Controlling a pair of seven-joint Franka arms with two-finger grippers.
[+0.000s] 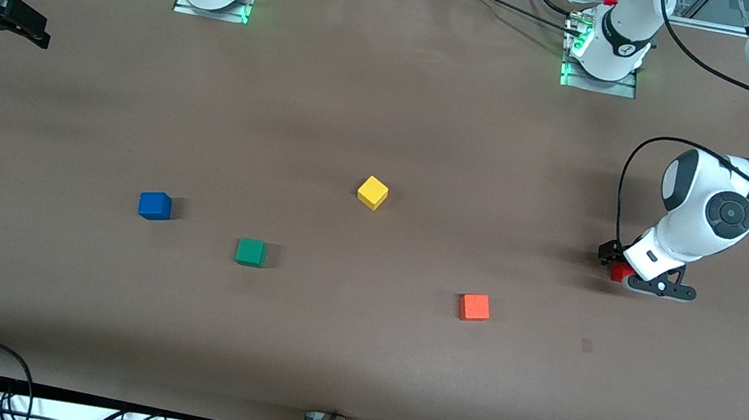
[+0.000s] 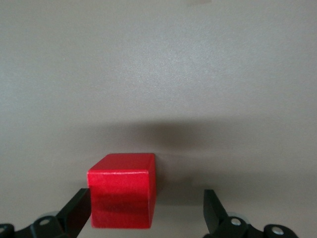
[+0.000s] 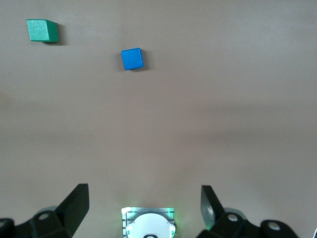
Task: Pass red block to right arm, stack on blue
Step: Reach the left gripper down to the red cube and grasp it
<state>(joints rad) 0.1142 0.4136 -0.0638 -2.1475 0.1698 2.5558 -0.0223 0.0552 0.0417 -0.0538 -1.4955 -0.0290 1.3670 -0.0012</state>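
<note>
The red block (image 1: 619, 272) rests on the table near the left arm's end. My left gripper (image 1: 629, 272) is low over the table, open, with its jaws either side of the block. In the left wrist view the red block (image 2: 123, 191) touches one finger (image 2: 77, 208), and a gap separates it from the other finger (image 2: 213, 206). The blue cube (image 1: 155, 205) sits on the table toward the right arm's end and also shows in the right wrist view (image 3: 132, 59). My right gripper (image 1: 34, 32) waits open and empty, raised at the right arm's end of the table; it also shows in its own wrist view (image 3: 143, 191).
A yellow cube (image 1: 373, 192) sits mid-table. A green cube (image 1: 251, 252) lies beside the blue one, a little nearer the front camera. A lighter orange-red cube (image 1: 475, 307) lies nearer the front camera than the red block. Cables run along the table's front edge.
</note>
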